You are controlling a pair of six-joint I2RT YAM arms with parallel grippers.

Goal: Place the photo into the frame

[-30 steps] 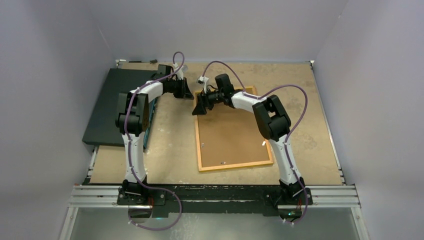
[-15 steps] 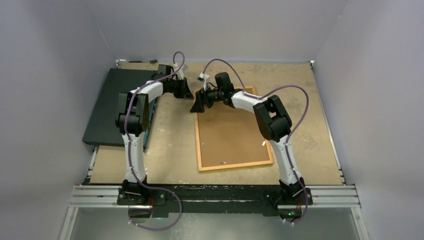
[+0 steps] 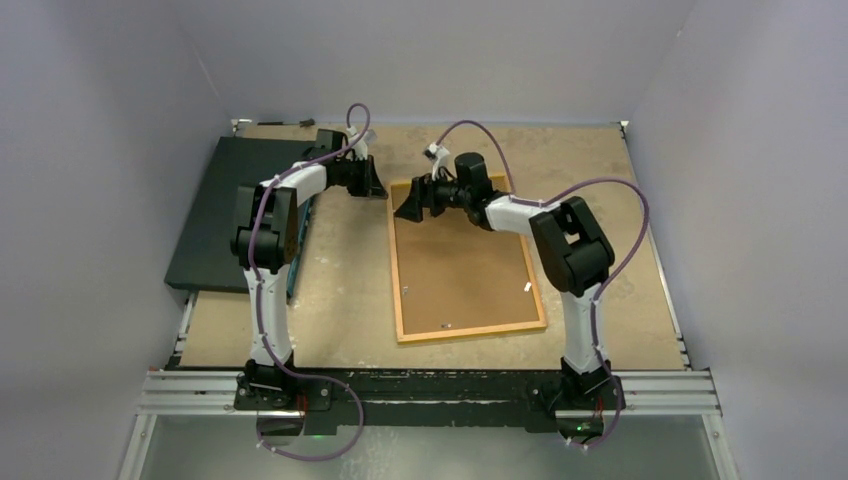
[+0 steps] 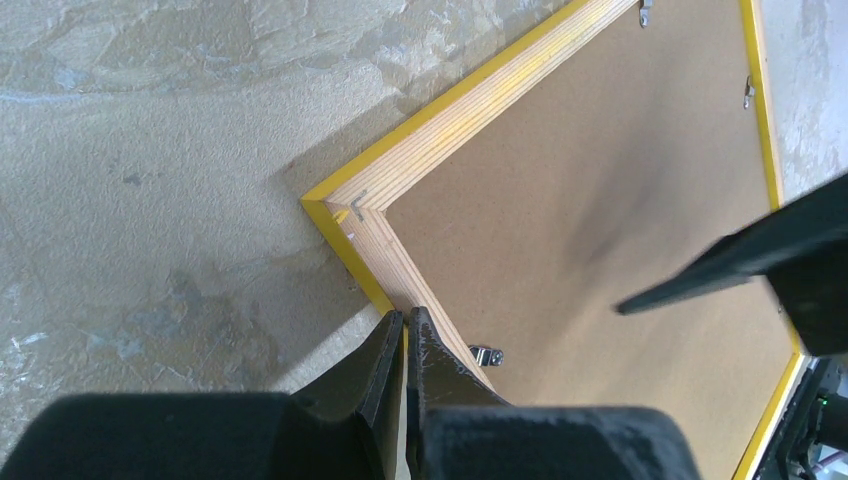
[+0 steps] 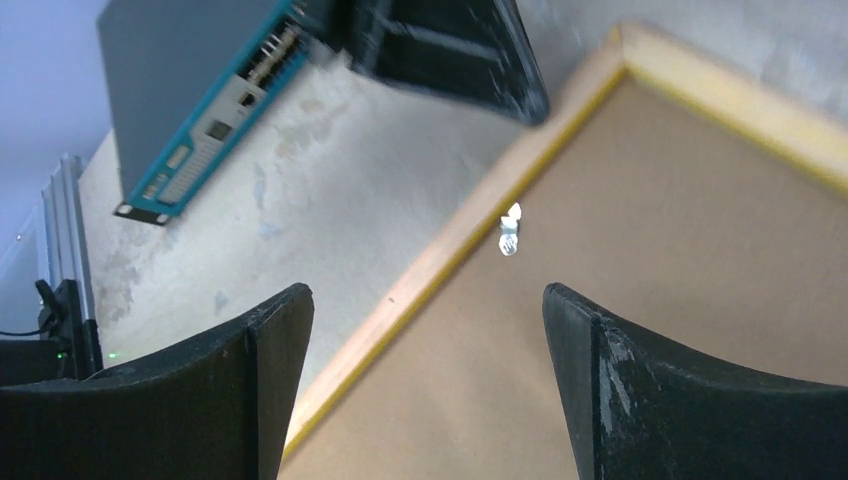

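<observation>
The frame (image 3: pixel 471 330) lies face down on the counter (image 3: pixel 330 300), between the two arms. Its wood-toned back is up and a brown backing board (image 3: pixel 460 270) fills it. I cannot see the photo in any view.

The left claw (image 4: pixel 405 318) is pressed shut with nothing between its fingers, and its tip is at the frame's left rail, near the far corner. The right claw (image 5: pixel 422 295) hangs above the far part of the board, spread wide and holding nothing.

The frame looks thin, stiff and light, so I think it slides easily when pushed. Because it lies flat, a finger can hardly get under it, and the outer rail near a corner seems the best place to take it. The small metal clip (image 4: pixel 485 354) on the rail looks easy to bend.
</observation>
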